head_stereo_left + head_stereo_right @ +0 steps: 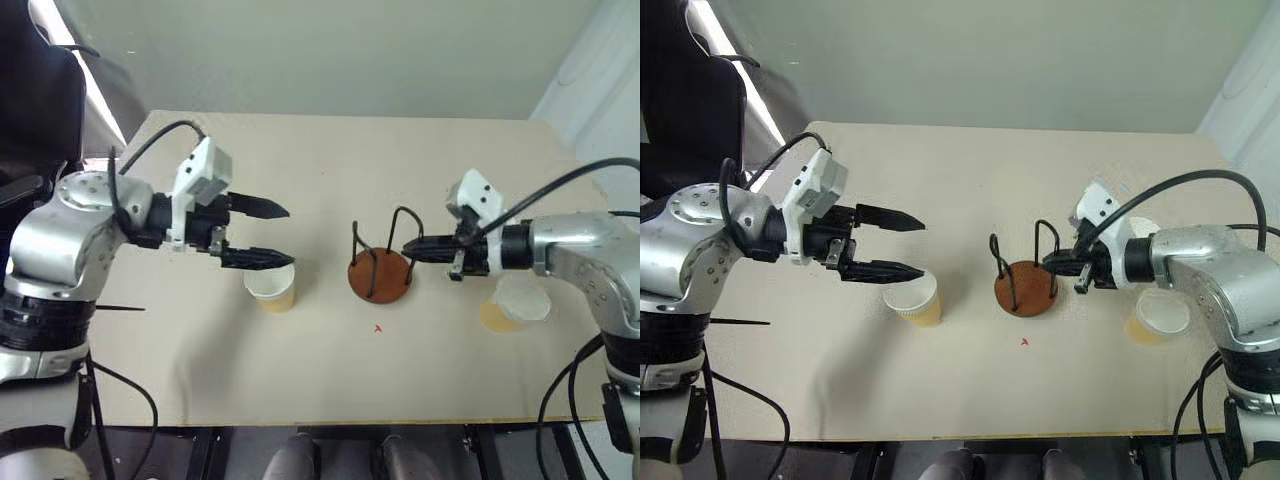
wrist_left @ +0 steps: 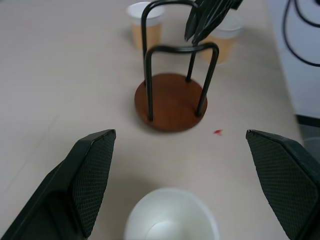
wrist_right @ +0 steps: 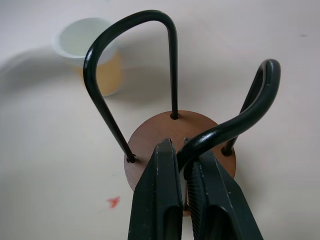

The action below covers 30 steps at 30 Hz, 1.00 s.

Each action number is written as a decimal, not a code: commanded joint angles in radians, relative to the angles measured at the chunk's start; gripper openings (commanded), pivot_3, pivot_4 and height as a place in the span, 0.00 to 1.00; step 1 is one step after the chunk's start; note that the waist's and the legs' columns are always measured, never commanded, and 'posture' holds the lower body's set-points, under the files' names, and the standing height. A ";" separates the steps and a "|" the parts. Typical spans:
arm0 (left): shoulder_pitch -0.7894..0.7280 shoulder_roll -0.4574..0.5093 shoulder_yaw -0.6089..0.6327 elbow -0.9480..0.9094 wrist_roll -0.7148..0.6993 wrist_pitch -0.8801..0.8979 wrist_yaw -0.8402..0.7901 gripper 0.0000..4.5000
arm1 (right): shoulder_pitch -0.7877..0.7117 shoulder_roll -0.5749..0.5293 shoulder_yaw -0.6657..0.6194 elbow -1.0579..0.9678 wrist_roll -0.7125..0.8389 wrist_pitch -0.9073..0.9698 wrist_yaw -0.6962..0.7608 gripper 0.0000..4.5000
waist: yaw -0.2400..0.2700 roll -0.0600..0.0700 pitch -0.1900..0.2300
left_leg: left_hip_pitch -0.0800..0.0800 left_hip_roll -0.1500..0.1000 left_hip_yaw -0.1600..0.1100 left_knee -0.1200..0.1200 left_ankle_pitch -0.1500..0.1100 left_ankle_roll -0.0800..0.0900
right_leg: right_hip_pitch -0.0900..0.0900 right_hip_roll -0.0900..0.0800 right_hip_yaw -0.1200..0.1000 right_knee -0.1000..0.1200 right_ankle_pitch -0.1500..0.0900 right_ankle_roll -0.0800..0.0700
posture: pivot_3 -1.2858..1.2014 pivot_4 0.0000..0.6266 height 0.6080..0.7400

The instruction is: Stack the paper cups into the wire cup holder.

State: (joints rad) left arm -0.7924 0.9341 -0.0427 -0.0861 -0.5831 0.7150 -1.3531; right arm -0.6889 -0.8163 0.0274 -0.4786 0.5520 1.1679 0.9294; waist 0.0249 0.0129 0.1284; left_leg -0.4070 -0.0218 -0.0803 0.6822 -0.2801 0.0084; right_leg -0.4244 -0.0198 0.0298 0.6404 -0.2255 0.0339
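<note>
The wire cup holder (image 1: 380, 272), a reddish-brown disc with two black wire loops, stands mid-table with nothing in it. My right gripper (image 1: 408, 250) is shut on one wire loop (image 3: 220, 134), whose near leg runs down between the fingertips. My left gripper (image 1: 290, 236) is open, hovering well above a paper cup (image 1: 272, 285) that stands upright left of the holder. A second paper cup (image 1: 515, 305) stands to the right, under my right forearm. A third paper cup (image 2: 145, 22) stands beyond the holder, partly hidden by the right arm.
The beige table (image 1: 200, 370) has its front edge close to me. A small red mark (image 1: 378, 327) lies in front of the holder. A black chair (image 1: 40, 90) stands off the far left corner. Cables hang from both arms.
</note>
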 commanded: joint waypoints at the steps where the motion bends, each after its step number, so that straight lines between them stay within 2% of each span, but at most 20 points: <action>1: -0.034 -0.004 -0.009 -0.053 -0.027 0.024 -0.026 1.00 | 0.037 -0.031 -0.054 -0.078 0.058 0.015 -0.006 0.00 | 0.001 0.000 0.000 | 0.000 0.000 0.000 0.000 0.000 0.000 | 0.000 0.000 0.000 0.000 0.000 0.000 | 0.52 0.24 1.00; 8: -0.043 -0.010 -0.030 -0.084 -0.034 0.042 -0.043 1.00 | 0.091 -0.054 -0.038 -0.111 0.087 -0.007 -0.023 0.00 | -0.002 0.000 0.000 | 0.001 0.000 0.000 0.000 0.000 0.000 | 0.001 0.000 0.000 0.001 0.000 0.000 | 0.52 0.24 1.00; 24: -0.029 -0.006 -0.019 -0.096 -0.034 0.050 -0.027 1.00 | 0.119 -0.070 0.067 -0.062 0.043 -0.126 -0.021 0.00 | -0.002 0.000 0.000 | 0.002 0.000 0.000 0.000 0.000 0.001 | 0.001 0.000 0.000 0.001 0.000 0.000 | 0.52 0.24 1.00; 27: -0.032 -0.008 -0.020 -0.091 -0.030 0.046 -0.028 1.00 | 0.118 -0.073 0.085 -0.058 0.031 -0.135 -0.030 0.17 | -0.002 0.000 0.000 | 0.002 0.000 0.000 0.000 0.000 0.001 | 0.001 0.000 0.000 0.001 0.000 0.000 | 0.52 0.24 1.00; 30: -0.042 -0.008 -0.023 -0.076 -0.019 0.031 -0.030 1.00 | 0.119 -0.072 0.085 -0.052 0.019 -0.144 -0.043 0.39 | -0.002 0.000 0.000 | 0.002 0.000 0.000 0.000 0.000 0.001 | 0.002 0.000 0.000 0.001 0.000 0.000 | 0.52 0.24 1.00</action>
State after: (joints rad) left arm -0.8074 0.9211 -0.0895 -0.1552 -0.6018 0.7602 -1.3852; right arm -0.5623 -0.8773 0.1291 -0.5173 0.5830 1.0446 0.8957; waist 0.0226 0.0128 0.1283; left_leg -0.4048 -0.0216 -0.0800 0.6825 -0.2797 0.0097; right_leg -0.4228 -0.0199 0.0303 0.6413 -0.2256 0.0342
